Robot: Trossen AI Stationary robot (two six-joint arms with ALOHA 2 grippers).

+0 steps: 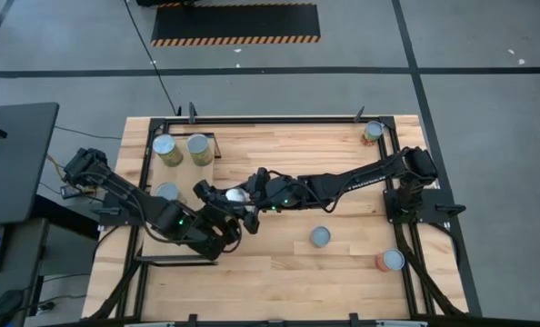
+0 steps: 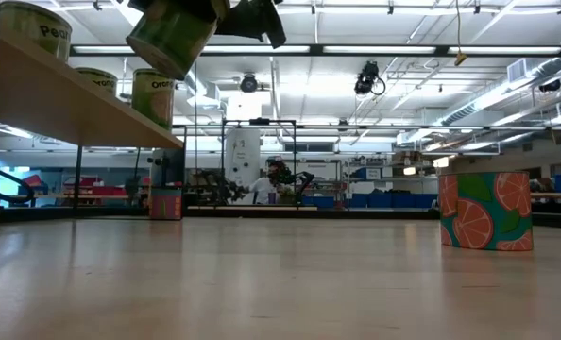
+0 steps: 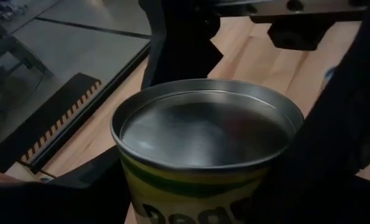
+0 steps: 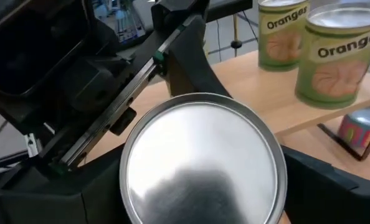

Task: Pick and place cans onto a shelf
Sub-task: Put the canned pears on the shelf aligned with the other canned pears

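Observation:
A can [image 1: 236, 193] with a green and yellow label and a silver top is held in the air over the middle of the table, between my two grippers. My left gripper [image 1: 223, 207] comes at it from the left. My right gripper [image 1: 252, 195] comes from the right. Both are shut on it. In the low view the can [image 2: 172, 38] hangs tilted, high above the tabletop. The shelf [image 2: 73, 99] stands at the far left, with two "Oranges" cans [image 4: 334, 56] and a third can [image 2: 35, 28] standing on their bases on it. My left gripper has the can's labelled side wall [image 3: 138, 190] between its two fingers, just under the top rim. The can is clear of the table. The fingertips are hidden behind the can. My right gripper has the same can between its two fingers, one on each side of the wall under the top rim [image 4: 128, 186]. The silver top faces along the fingers toward the wrist. The top hides the places of contact.
A bluish-grey can [image 1: 320, 236] stands right of the table's middle. An orange-red can [image 1: 391, 261] stands at the near right and is out of the low view [image 2: 485, 210]. One more can [image 1: 372, 132] stands at the far right corner. A colourful can [image 4: 359, 127] stands by the shelf.

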